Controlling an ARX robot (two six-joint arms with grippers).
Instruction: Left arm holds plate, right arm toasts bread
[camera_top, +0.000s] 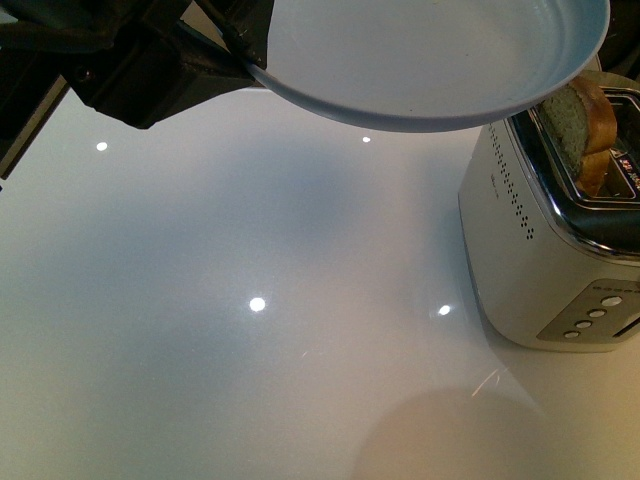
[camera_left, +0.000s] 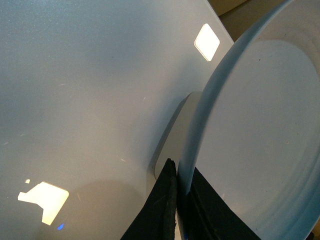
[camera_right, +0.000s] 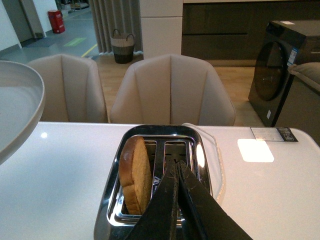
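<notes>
Dim front view; lamp glare on glossy table (camera_top: 200, 380); soft shadows

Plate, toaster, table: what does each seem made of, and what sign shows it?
Plate: likely glazed ceramic, pale blue, glossy sheen. Toaster: matt white body, painted metal or plastic; mirror-bright top, probably steel. Table: glossy white, reflects lamps; material unclear.

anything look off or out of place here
Nothing stands out: the empty plate is clamped at its rim by the left gripper, and the bread stands upright in the toaster slot.
</notes>
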